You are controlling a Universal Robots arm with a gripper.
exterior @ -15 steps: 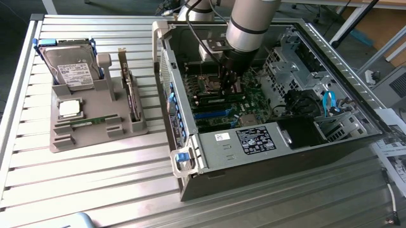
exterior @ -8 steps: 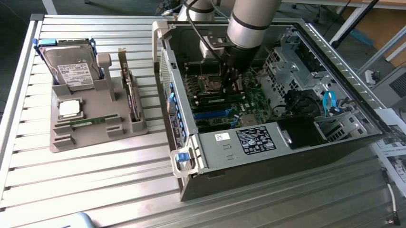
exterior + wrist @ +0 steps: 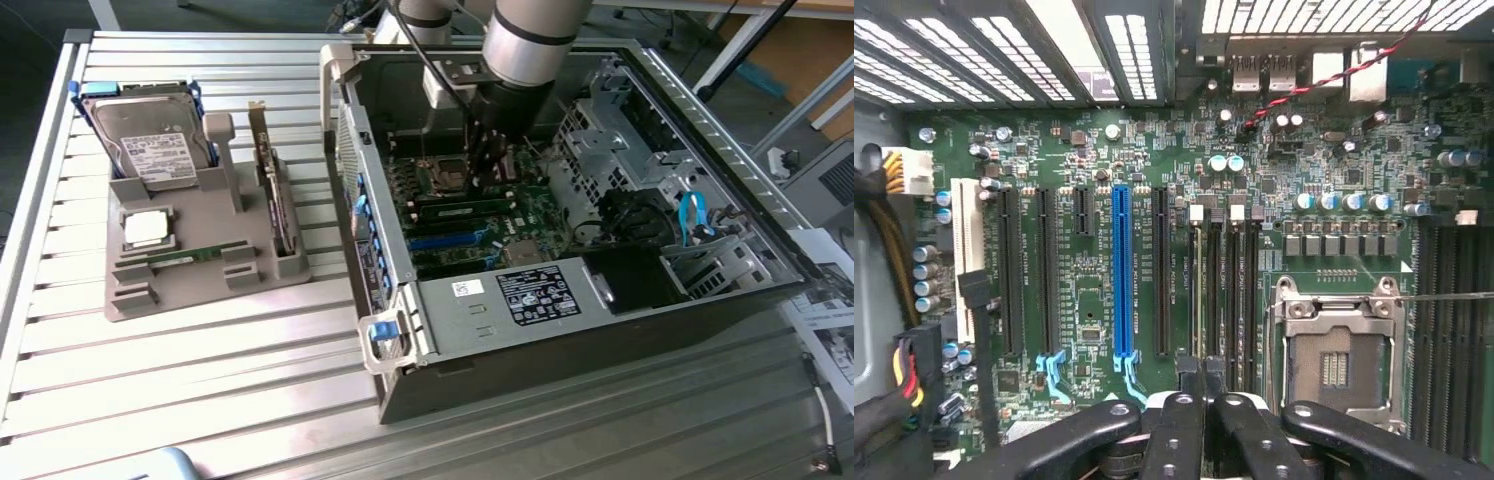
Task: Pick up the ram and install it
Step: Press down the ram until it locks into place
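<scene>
One green ram stick stands in a slot on the motherboard, just in front of the processor socket. In the wrist view its thin top edge runs along the slot beside the socket. My gripper is down inside the open computer case, beside the socket and a little above the board. Its fingers are closed together over the near end of the memory slots, and my gripper has nothing showing between them. A second, matching ram stick lies in the grey holder on the exterior view's left.
The holder also carries a hard drive, a square silver processor and an upright dark expansion card. The case walls, a drive cage and blue cables surround the board. A blue slot and black slots lie nearby.
</scene>
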